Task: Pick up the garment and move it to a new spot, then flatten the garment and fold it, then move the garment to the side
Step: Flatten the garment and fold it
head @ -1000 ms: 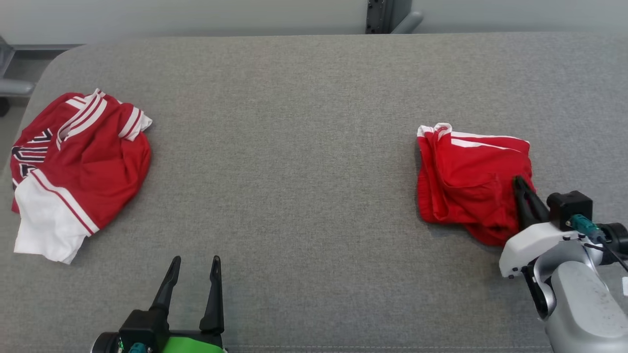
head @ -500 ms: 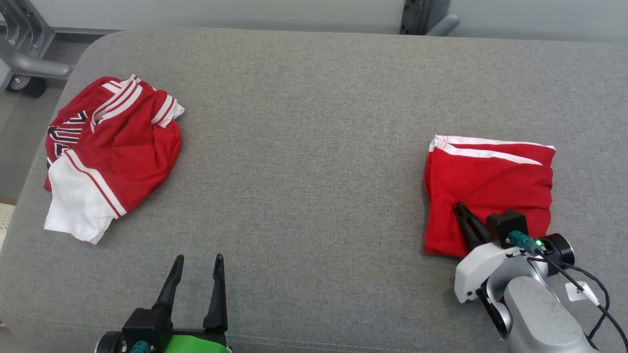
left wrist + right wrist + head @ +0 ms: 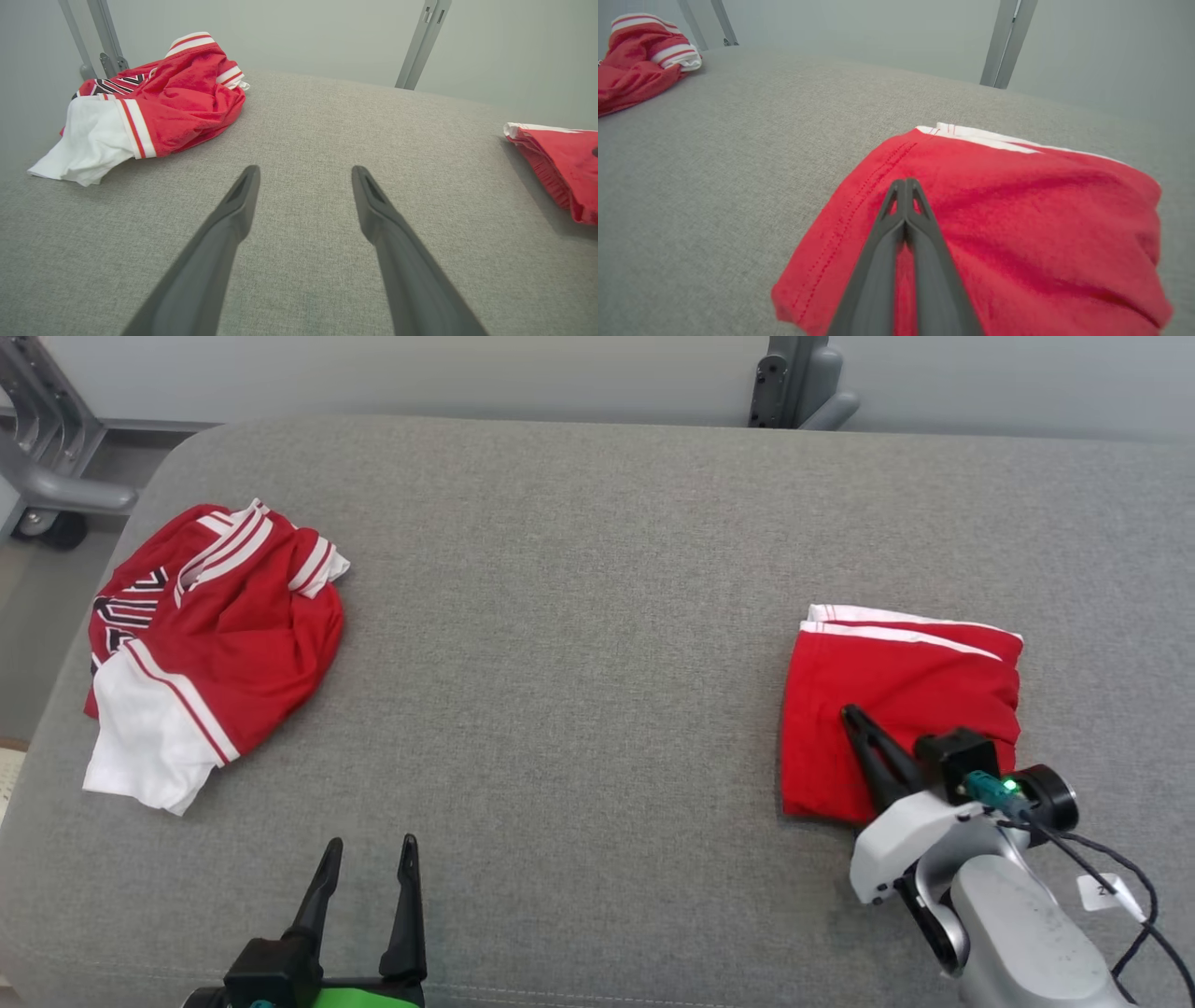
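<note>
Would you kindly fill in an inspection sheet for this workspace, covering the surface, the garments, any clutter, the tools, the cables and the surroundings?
Surface: grey fabric pad, smooth, no stains seen.
Job's things: folded red garment lying flat on the robot's right; crumpled red-and-white jersey on the far left.
Clutter: nothing seen.
Grippers: left tool open over bare pad; right tool shut, lying over the folded garment, no cloth seen pinched.
Cables: black cable with a white tag at the right wrist.
Surroundings: grey metal frame at left, post behind, pale wall.
</note>
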